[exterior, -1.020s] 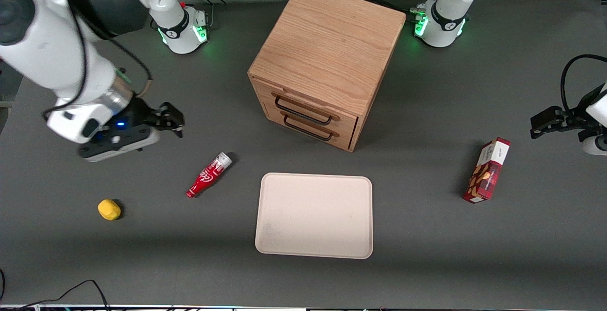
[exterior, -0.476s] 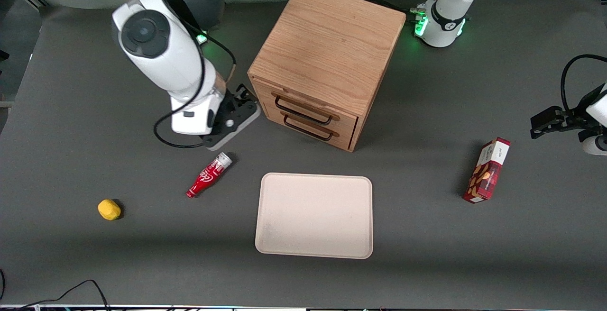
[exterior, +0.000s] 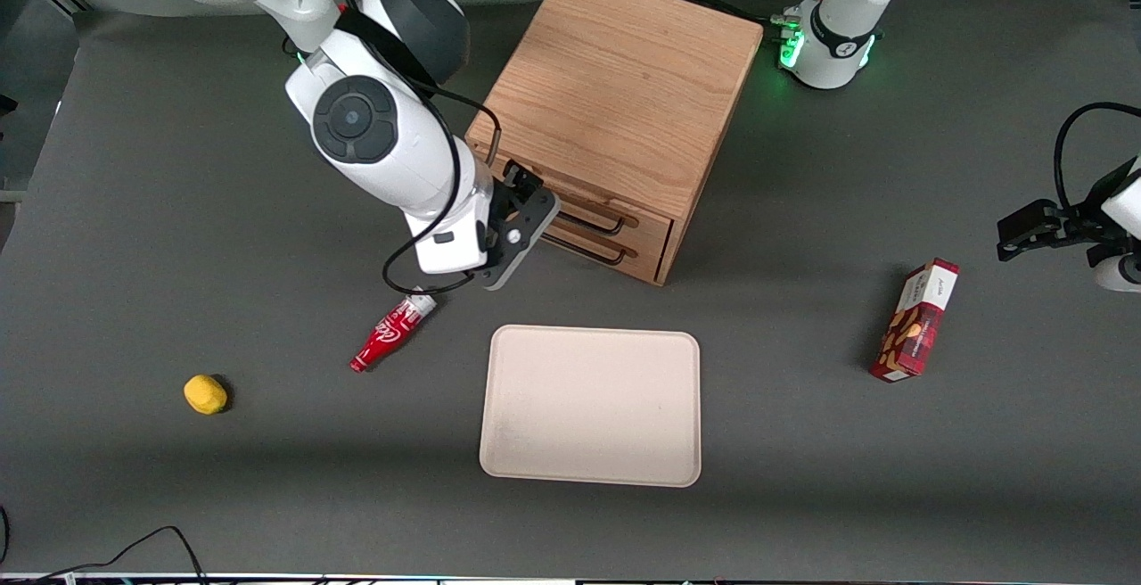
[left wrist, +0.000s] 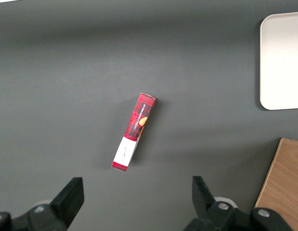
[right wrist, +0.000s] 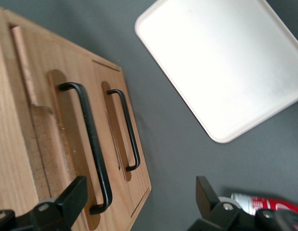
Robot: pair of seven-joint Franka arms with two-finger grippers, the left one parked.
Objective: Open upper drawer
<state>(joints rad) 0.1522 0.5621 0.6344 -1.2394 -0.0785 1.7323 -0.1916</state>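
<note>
The dark grey desk [exterior: 134, 210] holds a box-like oak wood cabinet [exterior: 615, 77]. Near it, closer to the front camera, lies a flat cream tray [exterior: 590, 405]. The wide, shallow oak upper drawer [exterior: 615, 213] sits shut at the top of the cabinet's front, above its twin. It looks stiff and hard, and should slide out easily. Its thin black wire handle [right wrist: 93, 144] is the best spot to grab. The black pincer [exterior: 526, 197] hangs just in front of that handle, spread wide open, holding nothing.
</note>
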